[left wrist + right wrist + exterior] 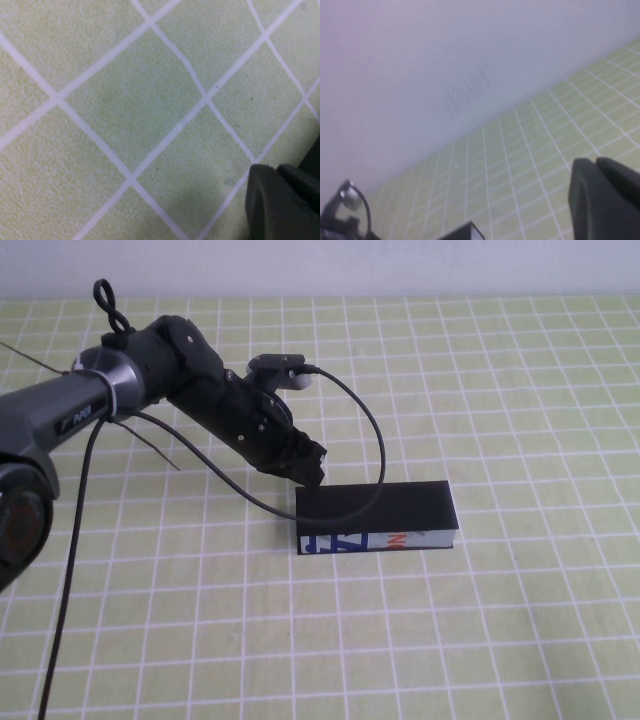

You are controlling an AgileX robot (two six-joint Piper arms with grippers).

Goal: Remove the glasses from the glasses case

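Rectangular matte black glasses case (375, 512) with white front side printed blue and orange lies closed on green cloth gridded in white (500, 390), near table centre. Glasses not visible. Left gripper (305, 468) low just behind case's left rear corner, tip near lid edge; fingers closed. Right gripper (605, 200) raised, facing pale wall (445, 60); fingers closed.

The left gripper (305, 465) hung just behind the closed glasses case (375, 516), crowding its rear left corner. A cable (365, 425) looped over the lid. The right gripper (607, 200) was raised well clear.
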